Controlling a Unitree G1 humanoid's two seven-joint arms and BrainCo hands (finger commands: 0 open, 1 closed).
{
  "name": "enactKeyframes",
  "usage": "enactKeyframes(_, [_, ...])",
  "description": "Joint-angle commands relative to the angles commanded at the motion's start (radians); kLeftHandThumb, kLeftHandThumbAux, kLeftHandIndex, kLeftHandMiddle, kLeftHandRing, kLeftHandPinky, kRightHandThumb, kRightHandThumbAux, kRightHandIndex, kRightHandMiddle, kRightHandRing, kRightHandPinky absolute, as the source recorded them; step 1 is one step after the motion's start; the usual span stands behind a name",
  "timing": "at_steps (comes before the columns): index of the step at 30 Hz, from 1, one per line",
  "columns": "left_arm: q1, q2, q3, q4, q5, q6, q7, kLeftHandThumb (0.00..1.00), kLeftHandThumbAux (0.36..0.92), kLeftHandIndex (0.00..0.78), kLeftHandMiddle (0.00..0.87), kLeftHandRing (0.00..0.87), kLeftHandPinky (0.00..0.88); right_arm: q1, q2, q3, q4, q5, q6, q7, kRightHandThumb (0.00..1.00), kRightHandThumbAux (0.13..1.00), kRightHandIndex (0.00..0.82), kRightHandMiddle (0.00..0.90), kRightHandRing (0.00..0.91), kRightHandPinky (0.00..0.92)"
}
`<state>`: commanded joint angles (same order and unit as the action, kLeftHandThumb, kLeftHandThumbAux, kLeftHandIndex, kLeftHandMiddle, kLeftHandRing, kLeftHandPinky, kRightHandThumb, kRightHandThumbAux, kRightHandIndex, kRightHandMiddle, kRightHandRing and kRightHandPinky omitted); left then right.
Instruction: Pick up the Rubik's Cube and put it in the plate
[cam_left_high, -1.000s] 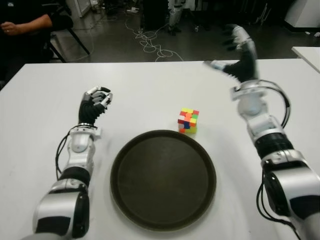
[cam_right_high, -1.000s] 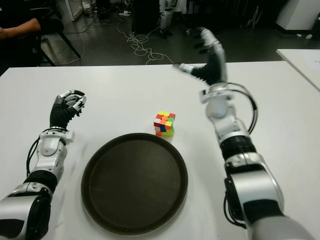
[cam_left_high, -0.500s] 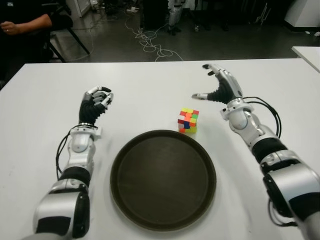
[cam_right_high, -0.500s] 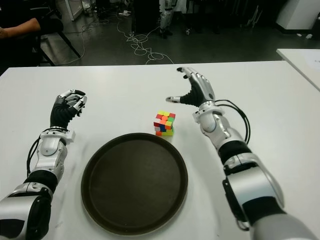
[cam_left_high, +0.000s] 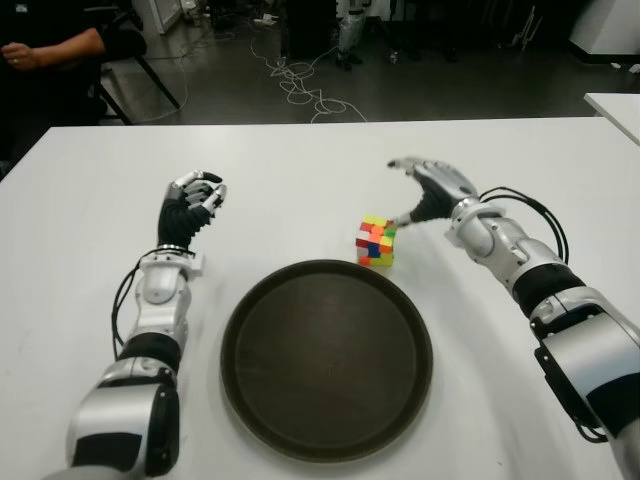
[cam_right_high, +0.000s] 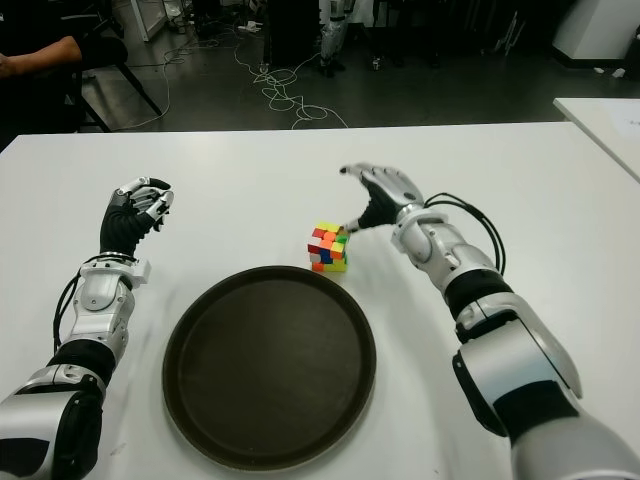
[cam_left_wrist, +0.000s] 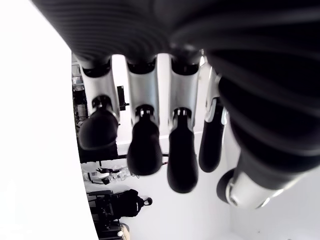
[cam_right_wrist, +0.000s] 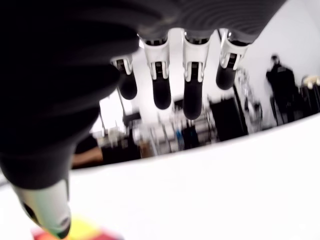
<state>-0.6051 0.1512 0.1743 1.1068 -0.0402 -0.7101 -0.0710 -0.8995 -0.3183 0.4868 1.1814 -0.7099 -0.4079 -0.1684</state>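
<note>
The Rubik's Cube (cam_left_high: 376, 241) stands on the white table (cam_left_high: 300, 170) just beyond the far right rim of the dark round plate (cam_left_high: 326, 357). My right hand (cam_left_high: 424, 185) hovers close to the cube's right, fingers spread, with its thumb tip (cam_left_high: 400, 218) almost at the cube's upper right corner and nothing held. In the right wrist view the cube's coloured top (cam_right_wrist: 85, 232) shows just under the thumb. My left hand (cam_left_high: 192, 203) shows to the left of the plate, fingers curled and empty.
A person sits at the far left beyond the table (cam_left_high: 50, 45). Cables lie on the dark floor (cam_left_high: 300, 85) behind the table. Another white table's corner (cam_left_high: 612, 105) shows at the far right.
My right hand has come down from raised high behind the cube to low beside its right side, thumb now near the cube. The cube, plate and left hand have not moved.
</note>
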Motion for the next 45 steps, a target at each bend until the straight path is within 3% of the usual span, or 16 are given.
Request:
enactKeyframes(30, [-0.004, 0.003, 0.003, 0.005, -0.003, 0.013, -0.002, 0.714, 0.705, 0.433, 0.686, 0.722, 0.763, -0.015, -0.015, 0.054, -0.035, -0.01, 0.041, 0.037, 0.0, 0.726, 0.136, 0.174, 0.222, 0.274])
enactKeyframes(38, [-0.006, 0.003, 0.007, 0.005, -0.011, 0.023, -0.009, 0.715, 0.704, 0.434, 0.682, 0.716, 0.759, -0.007, -0.042, 0.046, -0.111, -0.011, 0.068, -0.007, 0.0, 0.711, 0.132, 0.164, 0.199, 0.235])
enactKeyframes(45, [-0.005, 0.005, 0.006, 0.003, -0.014, 0.025, -0.019, 0.715, 0.705, 0.433, 0.676, 0.715, 0.765, 0.018, -0.053, 0.035, -0.164, -0.007, 0.095, -0.071, 0.0, 0.722, 0.144, 0.164, 0.2, 0.254])
